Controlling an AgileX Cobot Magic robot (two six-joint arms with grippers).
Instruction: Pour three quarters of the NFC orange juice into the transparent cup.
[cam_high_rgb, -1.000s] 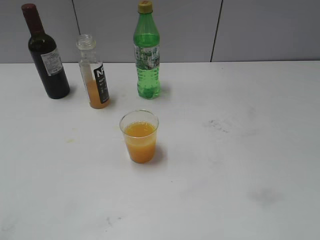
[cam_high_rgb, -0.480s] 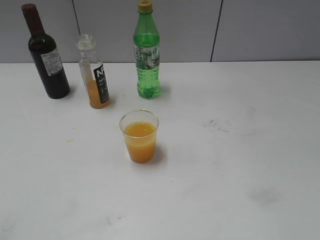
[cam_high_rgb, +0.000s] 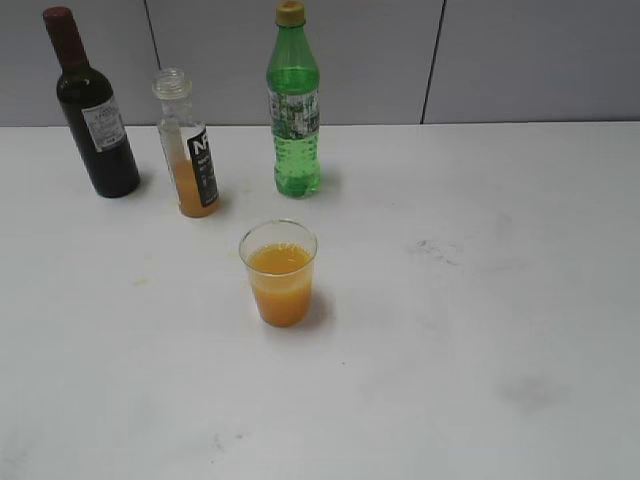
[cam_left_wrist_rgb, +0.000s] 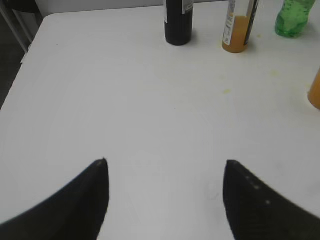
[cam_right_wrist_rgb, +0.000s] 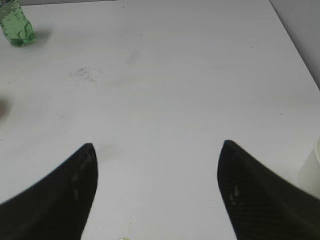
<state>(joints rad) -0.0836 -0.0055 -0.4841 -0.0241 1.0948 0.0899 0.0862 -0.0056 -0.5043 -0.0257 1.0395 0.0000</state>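
The transparent cup (cam_high_rgb: 279, 271) serves as the landmark. It stands upright on the white table (cam_high_rgb: 480, 330), filled with orange liquid to well above half its height. Behind it and to the left, apart from it, stands the NFC orange juice (cam_high_rgb: 189, 145), upright and uncapped, with only a low band of juice at its base. Judged from these levels, the pour appears complete or nearly so. Further left of the cup, behind it, is a dark wine bottle (cam_high_rgb: 92, 110); behind the cup and slightly right is a green soda bottle (cam_high_rgb: 294, 105) with its cap on.

Neither arm appears in the exterior view. In the wrist views the left gripper (cam_left_wrist_rgb: 165, 167) and the right gripper (cam_right_wrist_rgb: 157, 150) each hover over bare table with fingers spread wide and nothing between them; the left one faces the bottles from well short of the cup, the right one lies off to the cup's right. A pale object at the edge of the right wrist view cannot be identified.

Risks from here: the open bottle would spill its remainder if an arm brushed it, and the thin-walled, fairly full cup would slop or tip under a side knock.
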